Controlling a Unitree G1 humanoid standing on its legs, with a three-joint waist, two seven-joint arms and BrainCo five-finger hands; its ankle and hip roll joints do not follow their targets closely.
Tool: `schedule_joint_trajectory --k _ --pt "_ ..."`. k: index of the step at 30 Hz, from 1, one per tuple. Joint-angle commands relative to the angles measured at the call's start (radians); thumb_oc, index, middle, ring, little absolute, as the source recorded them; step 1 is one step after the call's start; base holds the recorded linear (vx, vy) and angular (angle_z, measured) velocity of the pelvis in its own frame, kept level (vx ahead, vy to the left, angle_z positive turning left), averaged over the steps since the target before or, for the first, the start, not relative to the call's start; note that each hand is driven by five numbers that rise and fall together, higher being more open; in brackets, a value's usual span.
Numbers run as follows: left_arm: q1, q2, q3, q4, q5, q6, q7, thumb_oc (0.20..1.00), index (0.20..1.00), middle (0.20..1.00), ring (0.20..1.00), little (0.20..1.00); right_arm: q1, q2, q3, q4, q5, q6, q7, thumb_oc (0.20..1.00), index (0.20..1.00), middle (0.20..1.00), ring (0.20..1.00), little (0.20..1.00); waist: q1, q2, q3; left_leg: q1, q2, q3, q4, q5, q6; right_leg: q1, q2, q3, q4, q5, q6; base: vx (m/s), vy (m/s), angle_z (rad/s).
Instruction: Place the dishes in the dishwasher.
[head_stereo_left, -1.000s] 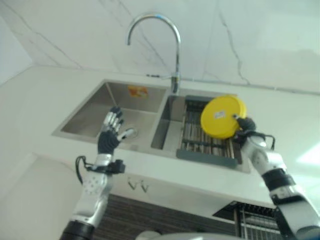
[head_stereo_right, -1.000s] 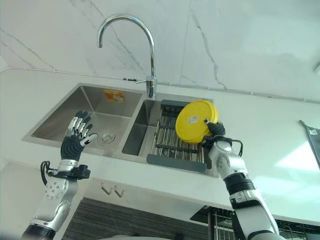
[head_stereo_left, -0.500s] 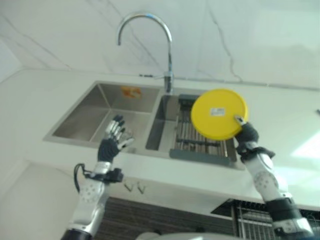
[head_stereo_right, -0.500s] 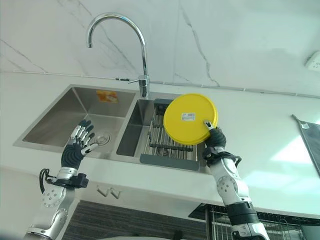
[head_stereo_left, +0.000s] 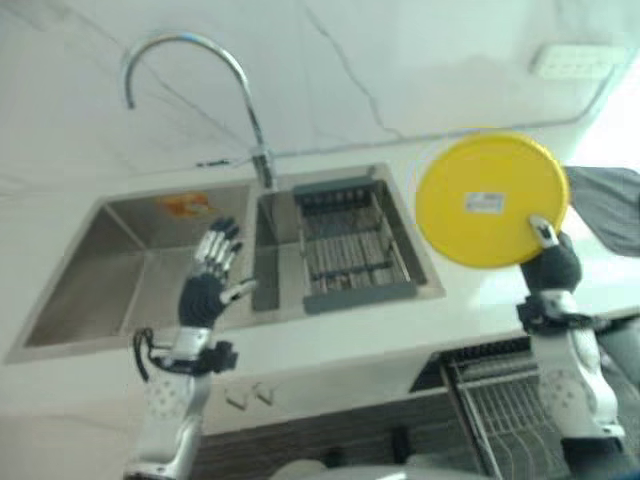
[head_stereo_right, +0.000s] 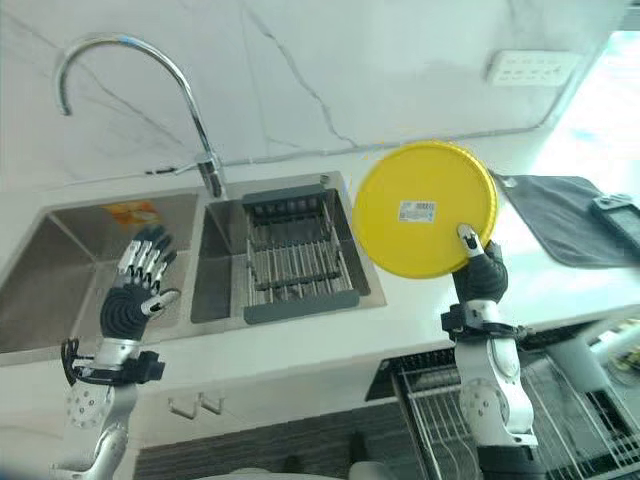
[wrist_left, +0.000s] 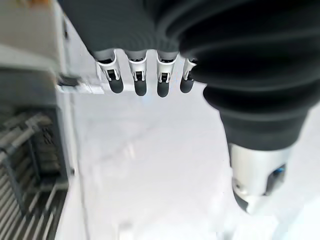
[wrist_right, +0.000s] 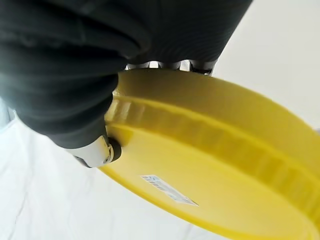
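A round yellow plate (head_stereo_right: 424, 208) with a small white label on its underside is held up on edge over the white counter, right of the sink. My right hand (head_stereo_right: 479, 278) is shut on the plate's (wrist_right: 215, 170) lower rim, thumb (wrist_right: 97, 150) pressed against the underside and fingers behind it. My left hand (head_stereo_right: 135, 296) hovers open, fingers (wrist_left: 136, 77) spread and straight, above the front edge of the left sink basin (head_stereo_left: 100, 270). A dishwasher rack (head_stereo_right: 440, 410) of wire shows pulled out below the counter at the lower right.
A dark grey wire drainer (head_stereo_right: 295, 260) sits in the right sink basin under the curved chrome tap (head_stereo_right: 130, 90). A dark grey mat (head_stereo_right: 565, 215) lies on the counter at the right. A white socket strip (head_stereo_right: 530, 66) is on the marble wall.
The camera has swung to the right. My right hand has carried the yellow plate from above the drainer to over the counter right of the sink. My left hand stays open by the left basin.
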Motion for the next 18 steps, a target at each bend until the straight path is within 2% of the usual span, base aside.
schedule_joint_trajectory --k 1,4,6,8,9,11,12,13,15,16,18 --pt "-0.008 0.041 0.005 -0.083 0.023 -0.057 -0.008 1.000 1.000 1.000 1.000 1.000 -0.084 -0.016 -0.053 -0.116 0.068 -0.096 0.068 0.200 0.200 0.200 0.200 0.200 0.002 0.015 0.002 0.062 0.006 -0.057 -0.011 -0.053 -0.024 -0.040 0.051 -0.120 0.038 0.082 0.027 -0.27 0.221 -0.84" --pt "-0.013 0.066 -0.018 -0.093 0.038 -0.074 0.007 1.000 1.000 1.000 1.000 1.000 -0.088 -0.051 -0.061 -0.121 0.110 -0.107 0.065 0.200 0.200 0.200 0.200 0.200 0.004 0.001 0.011 0.056 0.021 -0.031 -0.034 -0.049 -0.016 -0.054 0.060 -0.183 0.136 0.069 0.036 -0.22 0.054 -0.71" --pt "-0.024 0.074 -0.029 -0.097 0.038 -0.082 0.012 1.000 1.000 1.000 1.000 1.000 -0.098 -0.066 -0.074 -0.115 0.119 -0.128 0.068 0.200 0.200 0.200 0.200 0.200 0.009 0.003 0.004 0.036 0.024 -0.028 -0.034 -0.036 -0.013 -0.038 0.076 -0.191 0.188 0.021 0.014 -0.22 0.021 -0.75" --pt "-0.035 0.072 -0.052 -0.086 0.058 -0.094 0.035 1.000 1.000 1.000 1.000 1.000 -0.105 -0.044 -0.055 -0.127 0.098 -0.150 0.061 0.200 0.200 0.200 0.200 0.200 0.018 0.011 -0.005 0.020 0.034 0.006 -0.034 -0.027 -0.007 -0.016 0.065 -0.231 0.260 -0.014 0.003 -0.20 0.019 -0.46" --pt "-0.045 0.072 -0.065 -0.080 0.090 -0.101 0.071 1.000 1.000 1.000 1.000 1.000 -0.115 -0.028 -0.040 -0.134 0.084 -0.145 0.065 0.200 0.200 0.200 0.200 0.200 0.029 0.017 -0.010 0.011 0.045 0.038 -0.034 -0.028 -0.002 0.003 0.036 -0.268 0.301 -0.027 -0.002 -0.14 -0.017 -0.53" --pt "-0.051 0.075 -0.075 -0.079 0.112 -0.107 0.096 1.000 1.000 1.000 1.000 1.000 -0.122 -0.017 -0.025 -0.135 0.071 -0.144 0.070 0.200 0.200 0.200 0.200 0.200 0.040 0.019 -0.013 0.005 0.051 0.059 -0.034 -0.030 0.000 0.019 0.012 -0.292 0.307 -0.030 -0.001 -0.14 -0.058 -0.72" --pt "-0.062 0.082 -0.079 -0.084 0.144 -0.098 0.136 1.000 1.000 1.000 1.000 1.000 -0.134 -0.002 -0.005 -0.138 0.061 -0.142 0.073 0.200 0.200 0.200 0.200 0.200 0.071 0.018 -0.027 -0.009 0.061 0.103 -0.034 -0.032 -0.002 0.078 -0.056 -0.350 0.278 -0.029 0.011 -0.17 -0.146 -0.80" --pt "-0.068 0.088 -0.076 -0.085 0.148 -0.090 0.145 1.000 1.000 1.000 1.000 1.000 -0.139 0.004 -0.001 -0.138 0.060 -0.141 0.072 0.200 0.200 0.200 0.200 0.200 0.088 0.016 -0.036 -0.016 0.065 0.121 -0.034 -0.032 -0.007 0.114 -0.102 -0.379 0.255 -0.011 0.022 -0.19 -0.229 -1.24" --pt "-0.081 0.103 -0.069 -0.091 0.144 -0.063 0.158 1.000 1.000 1.000 1.000 1.000 -0.152 0.013 0.010 -0.137 0.052 -0.133 0.055 0.200 0.200 0.200 0.200 0.200 0.117 0.009 -0.056 -0.016 0.075 0.150 -0.034 -0.050 -0.022 0.181 -0.211 -0.431 0.214 0.058 0.072 -0.12 -0.281 -1.13" --pt "-0.086 0.114 -0.063 -0.103 0.145 -0.045 0.172 1.000 1.000 1.000 1.000 1.000 -0.164 0.019 0.020 -0.147 0.036 -0.119 0.033 0.200 0.200 0.200 0.200 0.200 0.129 0.006 -0.060 -0.018 0.082 0.191 -0.034 -0.039 -0.025 0.203 -0.264 -0.478 0.182 0.111 0.089 -0.12 -0.270 -0.80" --pt "-0.092 0.125 -0.059 -0.113 0.153 -0.036 0.181 1.000 1.000 1.000 1.000 1.000 -0.164 0.028 0.030 -0.160 0.029 -0.117 0.016 0.200 0.200 0.200 0.200 0.200 0.131 0.001 -0.061 -0.010 0.097 0.214 -0.034 -0.046 -0.031 0.203 -0.293 -0.479 0.158 0.143 0.108 -0.13 -0.307 -1.00"
